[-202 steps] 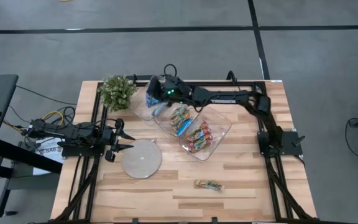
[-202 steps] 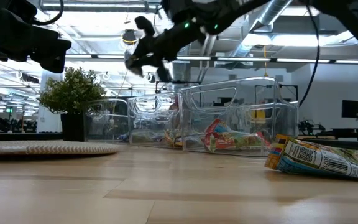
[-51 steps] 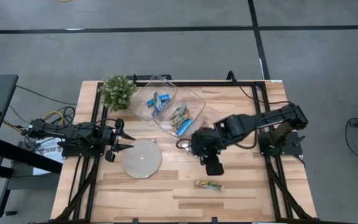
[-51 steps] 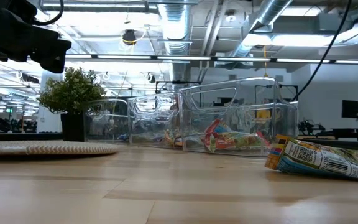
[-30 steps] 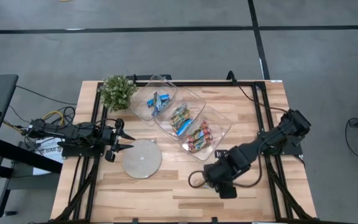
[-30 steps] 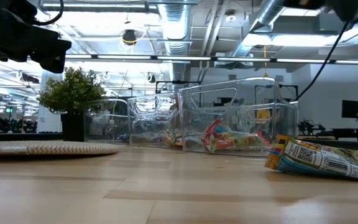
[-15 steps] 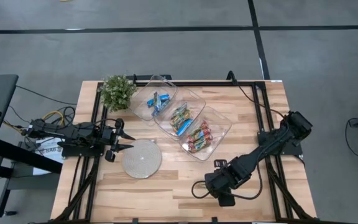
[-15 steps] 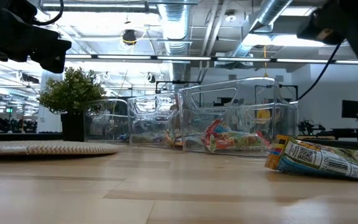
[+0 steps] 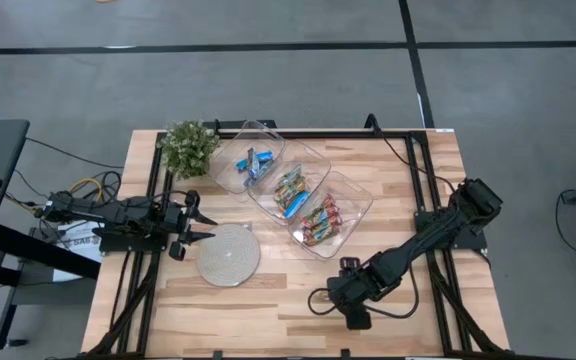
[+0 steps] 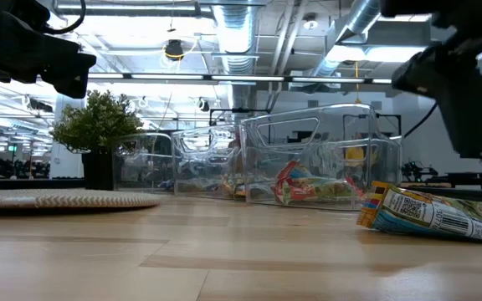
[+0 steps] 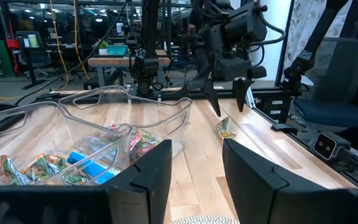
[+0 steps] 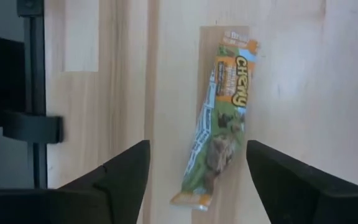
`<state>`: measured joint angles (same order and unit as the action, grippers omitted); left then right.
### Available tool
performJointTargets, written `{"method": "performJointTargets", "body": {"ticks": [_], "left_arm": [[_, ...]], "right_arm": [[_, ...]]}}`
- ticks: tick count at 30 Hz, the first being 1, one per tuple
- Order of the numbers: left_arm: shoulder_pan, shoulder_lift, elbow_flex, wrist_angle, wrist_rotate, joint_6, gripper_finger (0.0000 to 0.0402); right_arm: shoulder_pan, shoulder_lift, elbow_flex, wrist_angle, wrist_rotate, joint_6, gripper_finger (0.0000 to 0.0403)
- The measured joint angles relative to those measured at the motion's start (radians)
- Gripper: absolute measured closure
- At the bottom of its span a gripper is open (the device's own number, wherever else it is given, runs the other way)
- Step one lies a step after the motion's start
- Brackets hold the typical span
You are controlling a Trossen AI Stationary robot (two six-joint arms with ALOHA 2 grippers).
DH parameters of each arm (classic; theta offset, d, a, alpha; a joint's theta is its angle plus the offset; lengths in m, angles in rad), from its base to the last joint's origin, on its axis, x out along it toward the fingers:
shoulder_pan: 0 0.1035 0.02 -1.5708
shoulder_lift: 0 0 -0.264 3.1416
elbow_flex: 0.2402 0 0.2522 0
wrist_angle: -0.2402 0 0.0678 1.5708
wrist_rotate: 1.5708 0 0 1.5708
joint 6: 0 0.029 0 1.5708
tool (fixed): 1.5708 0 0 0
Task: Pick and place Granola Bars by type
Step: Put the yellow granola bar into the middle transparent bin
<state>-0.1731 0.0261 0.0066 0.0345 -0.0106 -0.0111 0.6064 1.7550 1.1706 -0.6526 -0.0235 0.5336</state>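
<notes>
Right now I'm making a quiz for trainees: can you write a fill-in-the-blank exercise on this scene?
1. The right tool hangs with its fingers ____ above a lone bar.
2. That bar lies flat on the ____.
3. The clear trays number ____.
4. Beside the left tool lies a round grey ____.

Missing words: open; table; three; disc

Right gripper [image 12: 194,171] hangs above the lone green-and-orange wrapped granola bar [image 12: 219,118], jaws wide, a finger on either side and bare wood all round; nothing blocks the drop. Table's near strip [image 9: 268,320] lies free. Toward the far edge, three clear plastic trays [image 9: 313,200] form a diagonal barrier across the middle. Round grey woven disc [image 9: 228,255] and small green potted plant [image 9: 190,147] crowd the left side beside the waiting left gripper [image 9: 196,222].
</notes>
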Motion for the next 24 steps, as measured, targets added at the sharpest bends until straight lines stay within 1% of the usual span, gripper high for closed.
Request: {"method": "performJointTargets", "body": {"ticks": [3, 6, 11, 13, 17, 19, 21, 24], "left_arm": [[0.000, 0.000, 0.000, 0.000, 0.000, 0.000, 0.0264], [0.000, 0.000, 0.000, 0.000, 0.000, 0.000, 0.0264], [0.000, 0.000, 0.000, 0.000, 0.000, 0.000, 0.0264], [0.000, 0.000, 0.000, 0.000, 0.000, 0.000, 0.0264], [0.000, 0.000, 0.000, 0.000, 0.000, 0.000, 0.0264], [0.000, 0.000, 0.000, 0.000, 0.000, 0.000, 0.0264], [0.000, 0.000, 0.000, 0.000, 0.000, 0.000, 0.0264], [0.000, 0.004, 0.000, 0.000, 0.000, 0.000, 0.0264]], "right_arm": [[0.000, 0.000, -0.038, 0.059, 0.000, 0.000, 0.0143], [-0.005, 0.000, -0.059, 0.064, 0.009, -0.001, 0.0143], [-0.020, 0.001, -0.092, 0.067, 0.071, -0.001, 0.0143], [-0.022, 0.001, -0.097, 0.070, 0.078, -0.001, 0.0143], [-0.027, 0.035, -0.094, 0.100, 0.074, -0.001, 0.0142], [-0.023, 0.042, -0.099, 0.086, 0.062, -0.001, 0.0142], [-0.022, 0.081, -0.088, 0.161, 0.035, -0.002, 0.0142], [-0.025, 0.113, -0.086, 0.175, 0.030, -0.010, 0.0142]]}}
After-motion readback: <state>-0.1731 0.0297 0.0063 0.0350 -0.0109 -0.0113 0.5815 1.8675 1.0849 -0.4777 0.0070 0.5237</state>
